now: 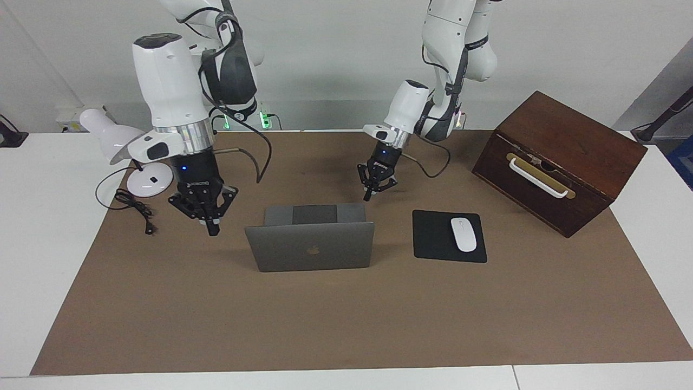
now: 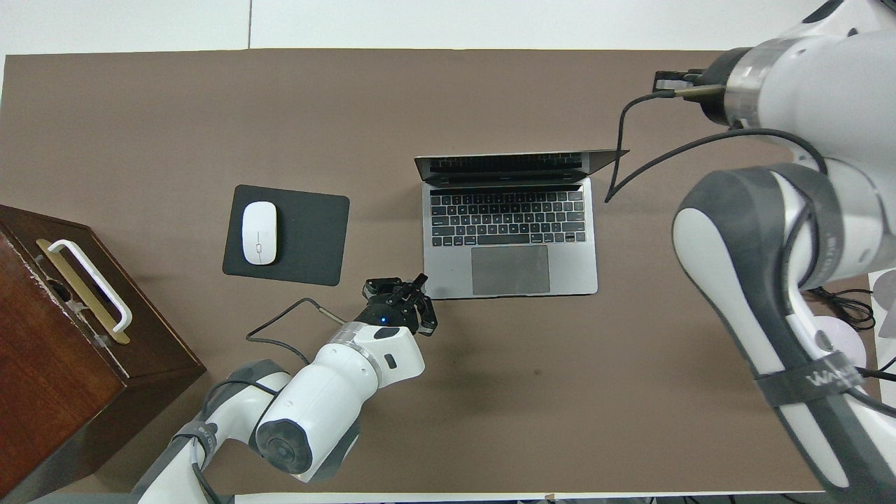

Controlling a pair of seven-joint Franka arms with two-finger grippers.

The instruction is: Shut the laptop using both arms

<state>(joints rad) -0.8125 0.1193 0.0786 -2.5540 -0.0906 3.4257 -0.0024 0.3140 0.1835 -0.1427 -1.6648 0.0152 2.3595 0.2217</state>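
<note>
The silver-grey laptop (image 1: 311,246) (image 2: 511,238) stands open in the middle of the brown mat, its lid upright with the logo side turned away from the robots. My left gripper (image 1: 367,196) (image 2: 421,281) is shut and empty. It hangs low over the mat by the corner of the laptop's base nearest the robots, at the left arm's end. My right gripper (image 1: 210,230) is shut and empty too, pointing down over the mat beside the laptop toward the right arm's end, clear of it. In the overhead view its own wrist partly hides it.
A black mouse pad (image 1: 433,238) (image 2: 308,234) with a white mouse (image 1: 464,234) lies beside the laptop. A dark wooden box (image 1: 557,162) (image 2: 49,336) stands at the left arm's end. A white desk lamp (image 1: 146,181) and its cable (image 1: 132,206) sit at the right arm's end.
</note>
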